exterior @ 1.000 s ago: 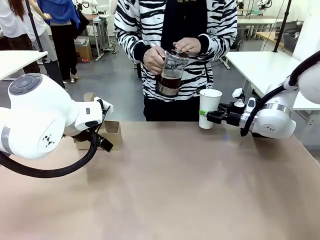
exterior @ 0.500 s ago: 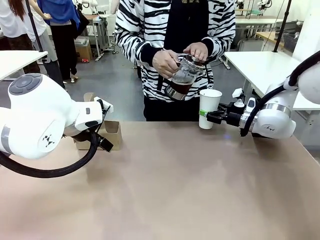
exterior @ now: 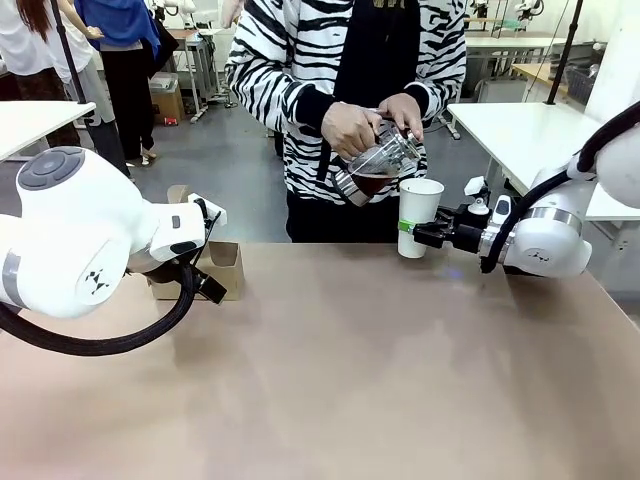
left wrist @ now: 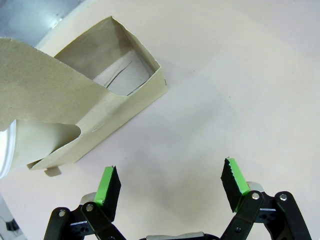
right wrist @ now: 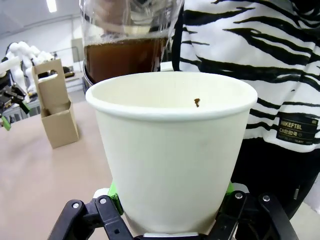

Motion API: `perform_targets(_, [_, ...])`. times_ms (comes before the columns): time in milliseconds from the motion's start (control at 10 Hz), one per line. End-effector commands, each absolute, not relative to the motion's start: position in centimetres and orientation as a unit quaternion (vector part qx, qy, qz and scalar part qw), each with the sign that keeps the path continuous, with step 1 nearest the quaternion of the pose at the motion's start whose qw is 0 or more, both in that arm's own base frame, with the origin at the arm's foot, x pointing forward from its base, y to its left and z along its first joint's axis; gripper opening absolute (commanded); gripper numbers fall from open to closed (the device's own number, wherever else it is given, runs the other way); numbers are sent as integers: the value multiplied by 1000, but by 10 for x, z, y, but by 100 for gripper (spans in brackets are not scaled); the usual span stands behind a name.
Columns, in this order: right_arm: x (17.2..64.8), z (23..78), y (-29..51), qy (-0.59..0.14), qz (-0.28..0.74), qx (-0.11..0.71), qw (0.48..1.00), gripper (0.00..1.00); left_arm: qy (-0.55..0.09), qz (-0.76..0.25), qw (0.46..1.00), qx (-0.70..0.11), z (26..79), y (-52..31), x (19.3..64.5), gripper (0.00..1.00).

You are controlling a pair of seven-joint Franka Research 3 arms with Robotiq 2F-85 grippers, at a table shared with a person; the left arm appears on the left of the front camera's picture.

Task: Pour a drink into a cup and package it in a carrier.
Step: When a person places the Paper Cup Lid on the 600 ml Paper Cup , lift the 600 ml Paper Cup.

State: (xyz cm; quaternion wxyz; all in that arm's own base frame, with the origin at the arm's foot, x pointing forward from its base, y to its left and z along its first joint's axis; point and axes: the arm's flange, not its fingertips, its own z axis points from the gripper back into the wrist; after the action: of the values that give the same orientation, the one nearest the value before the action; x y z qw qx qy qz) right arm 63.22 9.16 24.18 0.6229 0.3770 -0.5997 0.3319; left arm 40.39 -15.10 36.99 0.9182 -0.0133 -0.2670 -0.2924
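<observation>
Right claw [exterior: 412, 232] is clenched on the lower body of a tall plain white paper cup [exterior: 420, 213], open-topped and upright, held just clear of the far edge of the light brown counter [exterior: 350, 370], evidently so the person can reach it across the edge and fill it without it tipping; the person grips a clear glass jug with a metal frame [exterior: 378, 165], one hand [exterior: 350, 128] at its side and the other hand [exterior: 402, 108] over its top, and tilts its spout toward the cup's rim; the amber-brown translucent drink [right wrist: 122, 57] sits in the jug, and only a small brown speck marks the cup's inner wall, so whether a stream has begun I cannot tell; left claw [left wrist: 170, 187] hangs released, green pads spread wide, low over bare counter beside the small brown cardboard carrier [left wrist: 115, 105], which looks like readiness to steady it later; compared with a second ago, the jug has gone from upright at the person's chest to leaning steeply just above the cup, while both arms and the carrier have not shifted.
</observation>
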Motion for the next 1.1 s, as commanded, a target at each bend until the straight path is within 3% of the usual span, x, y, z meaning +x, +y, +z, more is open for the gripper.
perform_targets(0, [632,243,94,-600,332,378,622,80,-268,-293,918,-14,370,-151,404,100])
perform_targets(1000, [632,243,94,-600,332,378,622,80,-268,-293,918,-14,370,-151,404,100])
